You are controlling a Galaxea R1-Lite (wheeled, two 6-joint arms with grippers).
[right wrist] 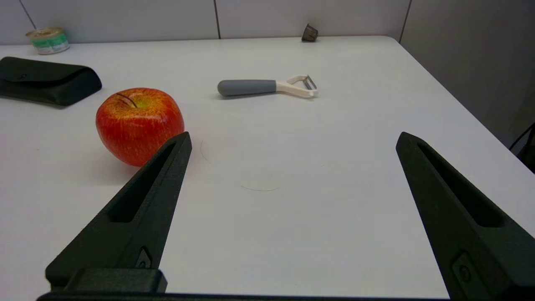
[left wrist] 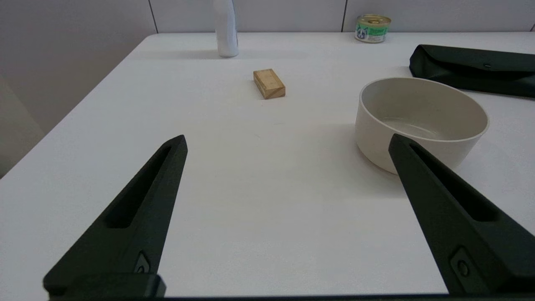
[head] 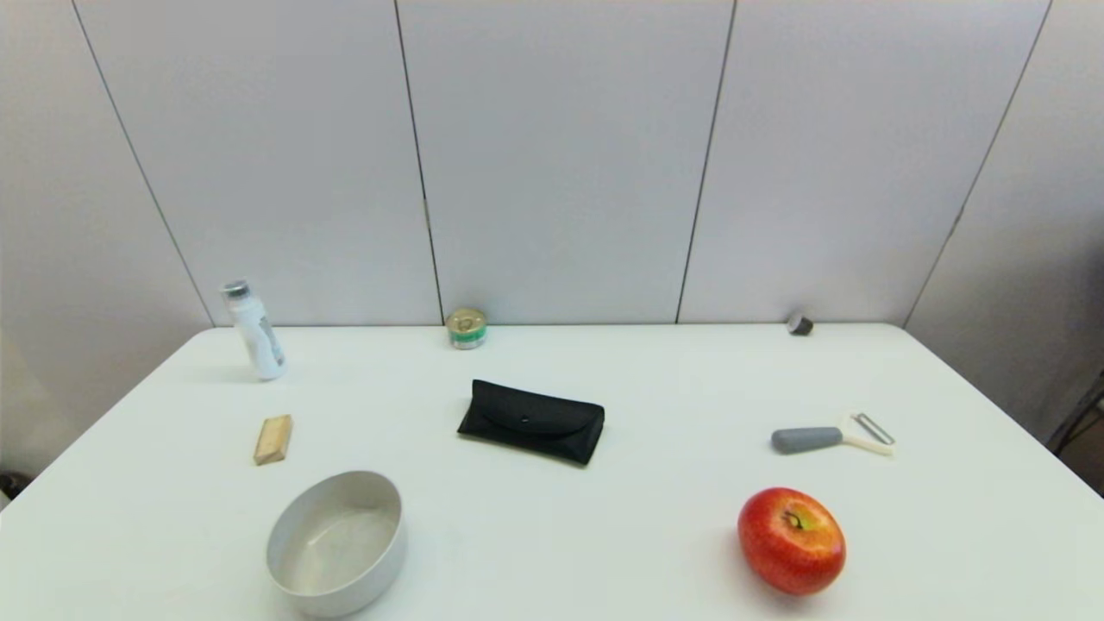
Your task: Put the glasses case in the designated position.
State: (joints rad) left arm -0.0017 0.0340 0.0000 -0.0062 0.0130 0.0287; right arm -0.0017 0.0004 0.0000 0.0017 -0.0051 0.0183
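The black glasses case (head: pixel 532 420) lies flat at the middle of the white table, flap shut with its snap stud showing; the left wrist view catches the glasses case (left wrist: pixel 472 69) beyond the bowl, and the right wrist view has the glasses case (right wrist: pixel 46 80) past the apple. No arm shows in the head view. My left gripper (left wrist: pixel 287 142) is open over bare tabletop near the table's front left, holding nothing. My right gripper (right wrist: pixel 294 139) is open near the front right, also holding nothing. The designated position carries no mark that I can see.
A grey-white bowl (head: pixel 337 542) stands front left, a wooden block (head: pixel 273 439) and a white bottle (head: pixel 253 329) behind it. A small tin (head: pixel 467 328) sits at the back edge. A red apple (head: pixel 791 540), a grey-handled peeler (head: pixel 830 435) and a small dark cap (head: pixel 799 325) are on the right.
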